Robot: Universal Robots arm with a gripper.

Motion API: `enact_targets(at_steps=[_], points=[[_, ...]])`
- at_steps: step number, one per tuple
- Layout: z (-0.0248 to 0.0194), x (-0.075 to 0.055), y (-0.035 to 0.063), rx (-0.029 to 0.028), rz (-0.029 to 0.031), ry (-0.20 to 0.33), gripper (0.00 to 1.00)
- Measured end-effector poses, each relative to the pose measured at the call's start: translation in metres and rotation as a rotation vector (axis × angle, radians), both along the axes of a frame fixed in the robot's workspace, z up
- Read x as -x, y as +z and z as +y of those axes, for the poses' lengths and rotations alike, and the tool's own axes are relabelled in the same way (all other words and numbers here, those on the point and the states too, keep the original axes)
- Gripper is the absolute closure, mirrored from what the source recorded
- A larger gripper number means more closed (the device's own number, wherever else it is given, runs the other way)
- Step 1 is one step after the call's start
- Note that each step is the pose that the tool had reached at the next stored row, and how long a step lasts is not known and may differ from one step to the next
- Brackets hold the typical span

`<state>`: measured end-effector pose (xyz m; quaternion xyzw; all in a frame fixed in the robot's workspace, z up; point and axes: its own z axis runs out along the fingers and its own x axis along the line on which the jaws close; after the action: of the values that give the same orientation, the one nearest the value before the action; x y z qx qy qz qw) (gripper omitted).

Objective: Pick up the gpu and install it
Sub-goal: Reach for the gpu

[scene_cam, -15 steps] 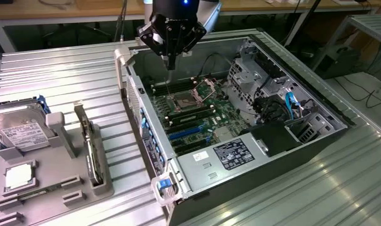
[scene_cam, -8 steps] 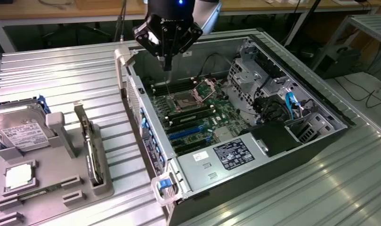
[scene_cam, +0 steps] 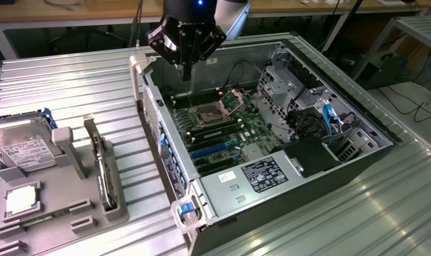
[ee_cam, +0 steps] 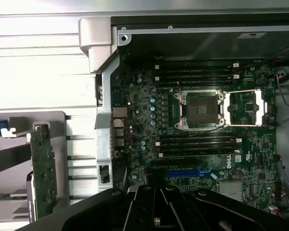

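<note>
Overhead, pincer [scene_cam: 187, 74] closed, empty, above motherboard [scene_cam: 226, 130]; gpu [scene_cam: 103, 160] racked apart

We saw the graphics card [scene_cam: 102, 168] edge-on in its stand [scene_cam: 59, 213], fan side hidden. Hard drive [scene_cam: 15, 145] was cut off at the exterior view's left edge. Gripper [ee_cam: 155, 204] was cut by the picture's edge. Motherboard [scene_cam: 215, 125] print was too small for us to read.

The gripper [scene_cam: 186, 73], top centre in the exterior view, is angular and black. Above it glows a blue light [scene_cam: 198, 3], beside grey casing [scene_cam: 235, 18].
</note>
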<state>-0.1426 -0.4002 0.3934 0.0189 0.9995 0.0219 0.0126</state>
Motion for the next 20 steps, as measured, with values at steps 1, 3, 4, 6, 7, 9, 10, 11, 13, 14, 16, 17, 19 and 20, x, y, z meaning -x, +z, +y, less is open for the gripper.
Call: enact_targets(at_steps=[1, 3, 4, 6, 7, 9, 10, 11, 13, 14, 16, 17, 19, 20], points=[[-0.0001, 0.001, 0.0, 0.0, 0.0, 0.0, 0.89], [-0.0002, 0.003, 0.0, 0.0, -0.0001, 0.0, 0.89], [-0.0003, 0.004, 0.0, 0.0, -0.0001, 0.0, 0.89], [-0.0004, 0.005, -0.0001, -0.0001, -0.0001, 0.0, 0.89], [-0.0005, 0.006, 0.0, -0.0001, -0.0001, 0.0, 0.89], [-0.0006, 0.008, -0.0001, -0.0001, -0.0001, 0.0, 0.89], [-0.0006, 0.009, 0.0, 0.0, 0.0, 0.0, 0.89], [-0.0007, 0.01, 0.0, -0.0001, 0.0, 0.0, 0.89], [-0.0008, 0.011, 0.0, -0.0001, -0.0001, 0.0, 0.89], [-0.0009, 0.012, -0.0001, -0.0002, -0.0001, 0.0, 0.89], [-0.0011, 0.014, -0.0001, -0.0001, -0.0001, 0.0, 0.89], [-0.0011, 0.014, 0.0, -0.0001, 0.0, 0.0, 0.89], [-0.0013, 0.016, -0.0001, -0.0001, -0.0001, 0.0, 0.89], [-0.0014, 0.017, -0.0001, -0.0001, -0.0001, 0.0, 0.89]])
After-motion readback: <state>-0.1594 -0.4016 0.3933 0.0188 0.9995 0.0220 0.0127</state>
